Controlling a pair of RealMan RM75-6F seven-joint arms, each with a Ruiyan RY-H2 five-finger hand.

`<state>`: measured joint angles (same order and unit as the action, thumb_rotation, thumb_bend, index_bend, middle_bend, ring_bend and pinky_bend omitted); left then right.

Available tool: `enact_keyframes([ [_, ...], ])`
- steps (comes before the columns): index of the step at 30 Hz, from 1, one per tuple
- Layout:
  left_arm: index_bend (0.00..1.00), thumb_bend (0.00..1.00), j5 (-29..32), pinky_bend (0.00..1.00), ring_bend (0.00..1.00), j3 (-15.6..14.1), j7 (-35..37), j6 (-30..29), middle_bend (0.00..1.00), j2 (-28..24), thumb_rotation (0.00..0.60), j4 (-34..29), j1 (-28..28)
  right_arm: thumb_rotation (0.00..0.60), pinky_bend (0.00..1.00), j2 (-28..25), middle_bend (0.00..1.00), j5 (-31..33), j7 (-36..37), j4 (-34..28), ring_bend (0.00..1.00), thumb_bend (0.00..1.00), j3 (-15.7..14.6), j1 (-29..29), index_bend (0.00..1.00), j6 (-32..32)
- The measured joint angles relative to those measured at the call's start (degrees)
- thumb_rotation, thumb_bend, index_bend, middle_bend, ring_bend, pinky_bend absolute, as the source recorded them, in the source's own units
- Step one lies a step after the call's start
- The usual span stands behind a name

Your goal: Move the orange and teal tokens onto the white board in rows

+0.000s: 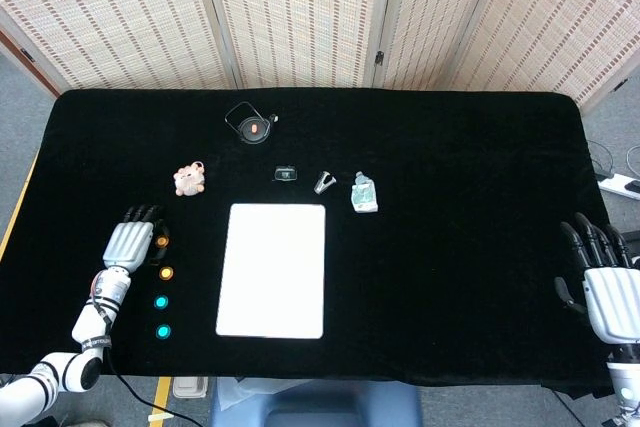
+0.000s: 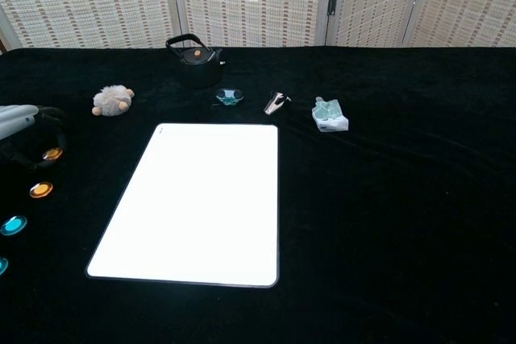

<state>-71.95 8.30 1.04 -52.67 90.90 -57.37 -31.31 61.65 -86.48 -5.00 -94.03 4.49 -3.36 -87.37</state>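
Observation:
Two orange tokens (image 1: 162,242) (image 1: 166,273) and two teal tokens (image 1: 160,302) (image 1: 163,331) lie in a column on the black cloth, left of the white board (image 1: 272,269). The board has nothing on it. My left hand (image 1: 129,239) lies palm down right beside the upper orange token (image 2: 52,154), its dark fingers (image 2: 44,126) arching above and around it and gripping it. The lower orange token (image 2: 41,190) and a teal token (image 2: 14,225) sit in front of it. My right hand (image 1: 607,290) hovers open at the table's right front edge, far from the tokens.
Behind the board stand a black teapot (image 1: 250,125), a plush toy (image 1: 189,179), a small glass dish (image 1: 286,174), a metal clip (image 1: 325,182) and a crumpled green-white packet (image 1: 364,193). Folding screens close off the back.

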Motion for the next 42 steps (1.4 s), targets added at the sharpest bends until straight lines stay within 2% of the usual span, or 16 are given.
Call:
enact_keyframes([
  [12,0.5,0.46,-2.73,0.0,0.06,0.92,-4.43,-0.73,0.15,-1.78,0.6,-8.94,-4.21,0.6,0.01,-0.12,0.0,0.13,0.68,0.54,0.09,0.45,0.02,0.36,0.0,-0.42],
  [25,0.5,0.46,-3.73,0.0,0.05,0.74,-9.59,3.2,0.15,3.2,0.6,-10.65,-10.45,0.6,0.01,-0.19,0.0,0.7,1.68,1.28,0.09,0.45,0.0,1.05,0.0,-0.92],
  [27,0.46,0.46,-3.77,0.0,0.05,0.42,-9.86,3.48,0.14,3.58,0.6,-10.78,-10.81,0.6,0.01,-0.18,0.0,0.75,1.84,1.37,0.09,0.45,0.0,1.14,0.0,-1.0],
  [31,0.29,0.42,-3.46,0.0,0.03,0.22,-10.14,3.45,0.11,3.73,0.6,-11.24,-10.94,0.6,0.01,-0.09,0.0,0.8,2.04,1.55,0.09,0.45,0.05,1.2,0.0,-1.04],
  [33,0.28,0.42,-3.42,0.0,0.03,0.21,-10.03,2.72,0.11,3.59,0.6,-11.72,-10.73,0.6,0.01,-0.09,0.0,0.7,2.06,1.55,0.09,0.45,0.06,1.18,0.0,-1.05],
  [42,0.4,0.42,-4.69,0.0,0.03,-1.21,-8.82,-3.44,0.11,-0.6,0.6,-15.89,-7.0,0.6,0.01,-0.25,0.0,-0.4,1.83,1.21,0.09,0.45,0.12,0.94,0.0,-1.41],
])
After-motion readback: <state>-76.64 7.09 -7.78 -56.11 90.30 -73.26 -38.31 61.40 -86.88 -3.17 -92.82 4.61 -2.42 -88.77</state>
